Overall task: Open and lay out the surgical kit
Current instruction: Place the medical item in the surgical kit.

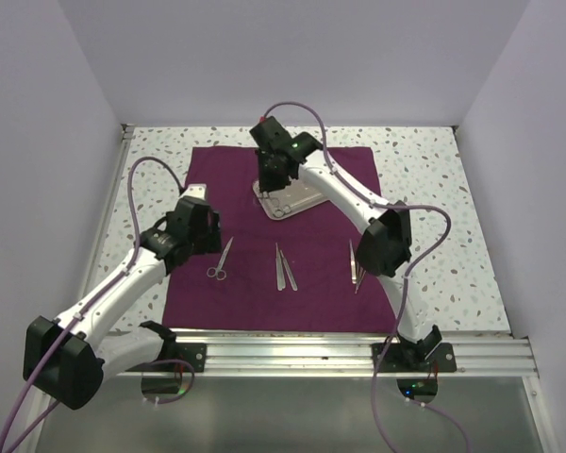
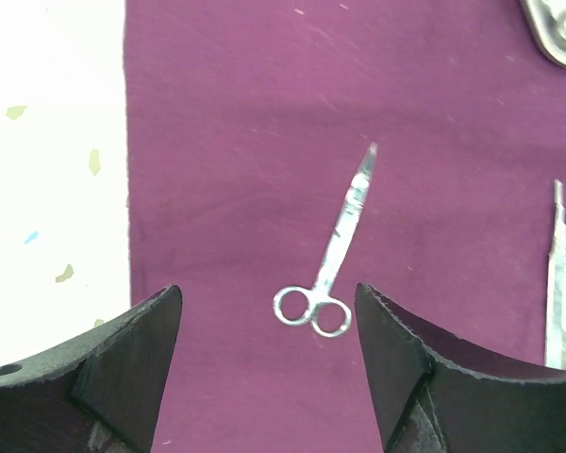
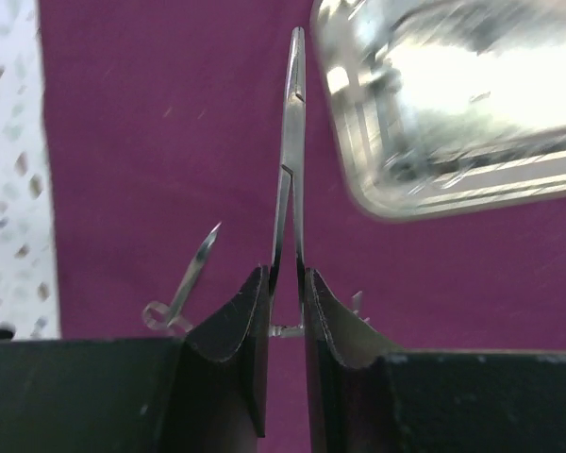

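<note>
1. Cloth (image 1: 236, 170) lies open and flat on the table (image 1: 424, 189), with the tray (image 1: 307, 200) on its far middle part.
2. Five tools sit in a row on the near part of the cloth: scissors (image 2: 335, 250) at the left, two thin steel tools in the middle, and two thin steel tools (image 1: 354, 257) at the right (partly behind the right arm (image 1: 340, 193)).
3. Right jaws are pinched narrow on a hinged steel tool, forceps (image 3: 290, 142) by the look. Its tips point away, just beside the tray's corner. It is clear of the cloth.
4. Left jaws stand wide and empty, hanging above the ring handles of the scissors.
5. Step in hand, as I judge it: moving tools from the tray into the row, with this one the sixth.
6. Next move calls for carrying the forceps to a free gap in the row, lowering them flat and parallel to the others, then letting go without nudging a neighbour.
</note>
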Controlling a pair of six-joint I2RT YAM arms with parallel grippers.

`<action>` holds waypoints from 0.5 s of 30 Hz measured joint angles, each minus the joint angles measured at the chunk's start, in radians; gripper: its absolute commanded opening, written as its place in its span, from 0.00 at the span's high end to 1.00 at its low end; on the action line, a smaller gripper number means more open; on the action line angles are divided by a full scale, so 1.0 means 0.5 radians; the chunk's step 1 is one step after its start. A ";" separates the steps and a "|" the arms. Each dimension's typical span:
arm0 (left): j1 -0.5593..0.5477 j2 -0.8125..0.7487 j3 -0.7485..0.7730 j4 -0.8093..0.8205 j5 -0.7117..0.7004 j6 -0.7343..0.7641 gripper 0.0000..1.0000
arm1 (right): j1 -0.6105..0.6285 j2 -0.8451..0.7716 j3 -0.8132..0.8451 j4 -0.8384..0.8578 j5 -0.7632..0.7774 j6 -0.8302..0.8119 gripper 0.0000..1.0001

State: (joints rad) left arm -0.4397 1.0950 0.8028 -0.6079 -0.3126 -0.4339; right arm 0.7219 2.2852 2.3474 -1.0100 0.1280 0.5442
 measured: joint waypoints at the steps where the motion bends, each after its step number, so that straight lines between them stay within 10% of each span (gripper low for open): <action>1: 0.012 -0.004 0.001 -0.001 -0.021 0.009 0.22 | 0.034 -0.047 -0.082 0.031 -0.042 0.071 1.00; 15: 0.301 -0.261 0.089 0.034 -0.072 0.076 0.20 | 0.438 0.040 -0.523 0.395 -0.573 0.726 1.00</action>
State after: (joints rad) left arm -0.2890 0.9646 0.8471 -0.5907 -0.3489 -0.3962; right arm 0.9409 2.3054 2.0857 -0.8124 -0.1585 0.9073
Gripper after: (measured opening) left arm 0.801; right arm 0.190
